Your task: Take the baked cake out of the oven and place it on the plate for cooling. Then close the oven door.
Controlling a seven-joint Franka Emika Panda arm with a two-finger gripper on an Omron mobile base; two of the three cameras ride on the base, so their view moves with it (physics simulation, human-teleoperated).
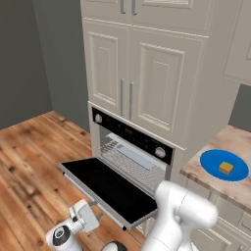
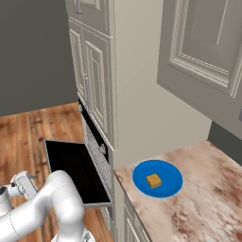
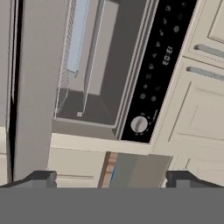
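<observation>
Cake [image 1: 225,167] already sits on the blue plate [image 1: 211,164] on the counter [image 1: 235,188] right of the oven [image 1: 132,157], so step 1 looks done & what's left is shutting the door [image 1: 105,186], which lies flat open. Gripper [image 3: 111,178] is low, near the door's front edge, looking at the cavity w/ rack [image 3: 70,57] & a knob [image 3: 139,124]; fingers wide apart, holding nothing. Next move prob: get under the door edge/handle & push it up till shut

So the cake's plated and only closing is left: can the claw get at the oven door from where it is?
Probably yes: the claw hangs low beside the open oven door, near its front edge, with nothing between them.
</observation>
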